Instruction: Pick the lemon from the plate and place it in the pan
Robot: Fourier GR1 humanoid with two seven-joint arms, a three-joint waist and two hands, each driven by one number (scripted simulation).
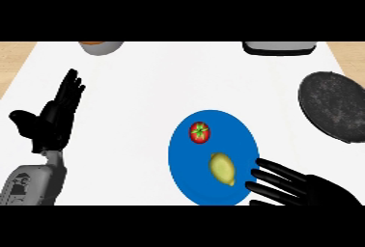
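Near right, your right hand (319, 189), fingers spread, waits beside the lemon (222, 169) on the plate (184, 152); seemingly poised to grasp.

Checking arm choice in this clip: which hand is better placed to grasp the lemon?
The right hand: its open fingers are at the plate's rim beside the lemon, with the pan on its side. The left hand rests far left.

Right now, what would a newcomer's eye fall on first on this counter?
The round blue plate in the middle comes first, carrying a yellow lemon and a red tomato. The black right hand is at its lower right rim with straight fingers, not touching the lemon. A dark round pan sits at the right edge; the black left hand rests open at the left.
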